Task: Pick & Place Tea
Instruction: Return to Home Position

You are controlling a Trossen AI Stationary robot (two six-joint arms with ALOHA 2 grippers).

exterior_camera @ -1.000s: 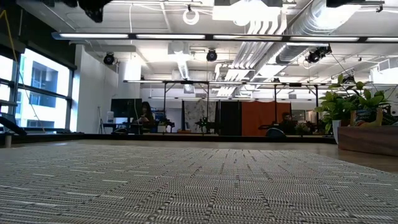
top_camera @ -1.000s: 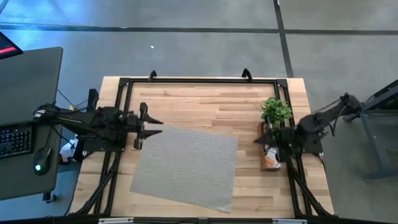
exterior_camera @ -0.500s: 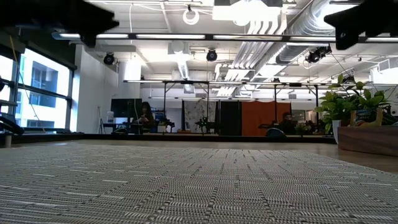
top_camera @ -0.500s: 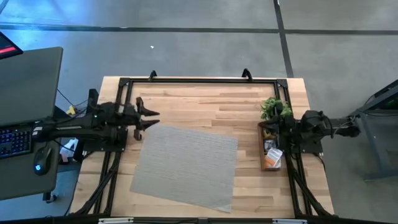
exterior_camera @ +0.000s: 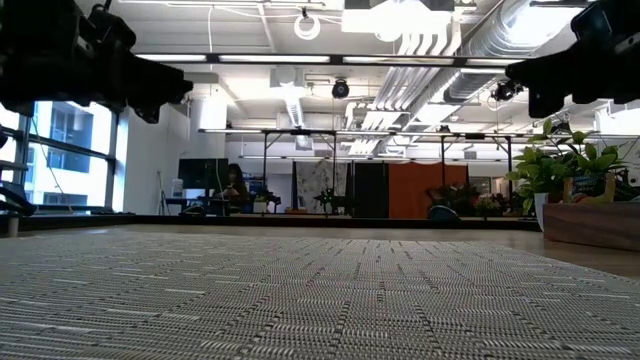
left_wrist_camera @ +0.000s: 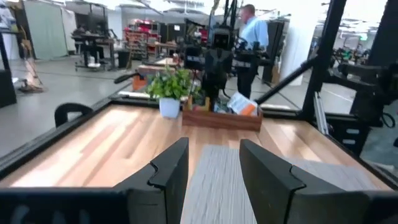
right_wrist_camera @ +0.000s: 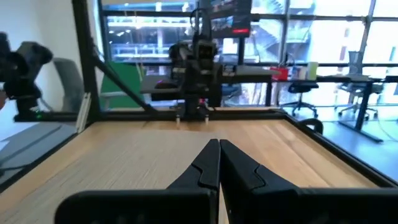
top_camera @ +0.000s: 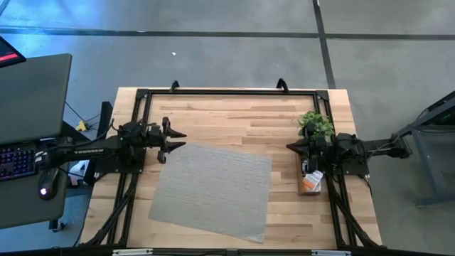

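Observation:
The tea sachets (top_camera: 310,182), white and orange, lie in the narrow wooden tray (top_camera: 301,186) at the table's right edge; the left wrist view shows them (left_wrist_camera: 240,104) sticking up out of the tray (left_wrist_camera: 217,119). My left gripper (top_camera: 175,139) hovers open and level at the far left corner of the grey mat (top_camera: 213,188), with nothing between its fingers (left_wrist_camera: 169,174). My right gripper (top_camera: 291,147) is shut and level above the tray's far end, beside the potted plant (top_camera: 316,126), and holds nothing (right_wrist_camera: 217,163).
The mat covers the middle of the wooden table (top_camera: 234,117). A black frame (top_camera: 227,92) runs around the table's edges. The plant stands at the tray's far end. In the low view both arms hang above the mat, left (exterior_camera: 90,70) and right (exterior_camera: 590,60).
Both arms have come down toward the table, dropping into the top of the low view. My right gripper has swung from over the tray's middle toward its far end, by the plant. My left gripper has stayed open and my right shut.

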